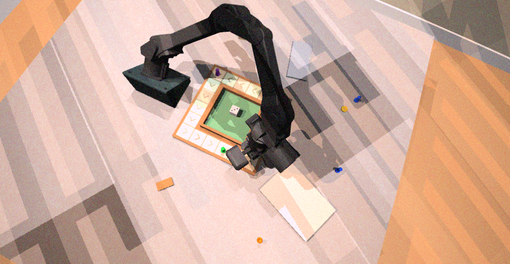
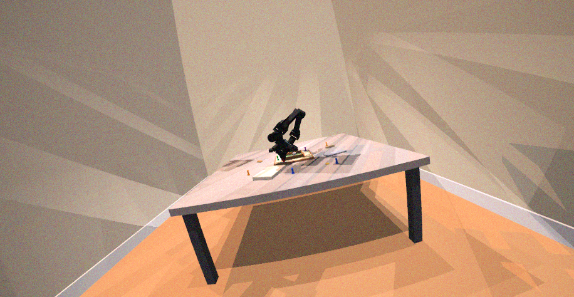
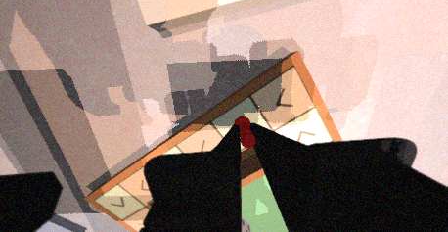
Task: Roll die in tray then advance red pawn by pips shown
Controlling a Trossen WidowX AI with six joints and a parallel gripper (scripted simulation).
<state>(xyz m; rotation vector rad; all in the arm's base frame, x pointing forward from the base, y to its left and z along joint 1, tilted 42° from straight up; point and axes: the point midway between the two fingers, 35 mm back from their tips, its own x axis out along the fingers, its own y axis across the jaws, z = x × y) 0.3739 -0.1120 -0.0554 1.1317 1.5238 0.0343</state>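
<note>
My gripper (image 2: 283, 158) (image 3: 244, 128) is shut on the red pawn (image 3: 247, 137), whose red head shows between the fingertips over the board (image 1: 214, 155) (image 3: 318, 99). In the top view the arm hides the pawn. I cannot tell whether its base touches the board. The white die (image 1: 234, 110) lies in the green tray (image 1: 219, 118) (image 3: 259, 195); its top seems to show three pips, but they are small. The green pawn (image 1: 223, 149) (image 2: 277, 158) stands on the front row, close beside my gripper. The purple pawn (image 1: 217, 72) (image 2: 305, 148) stands at the far corner.
A cream slab (image 1: 303, 205) lies just off the board's near corner. Two blue pawns (image 1: 357, 99) (image 1: 338, 169) and a yellow disc (image 1: 344, 108) are to the right. An orange pawn (image 1: 259, 240), an orange block (image 1: 165, 184) and a grey slab (image 1: 299, 60) lie farther out.
</note>
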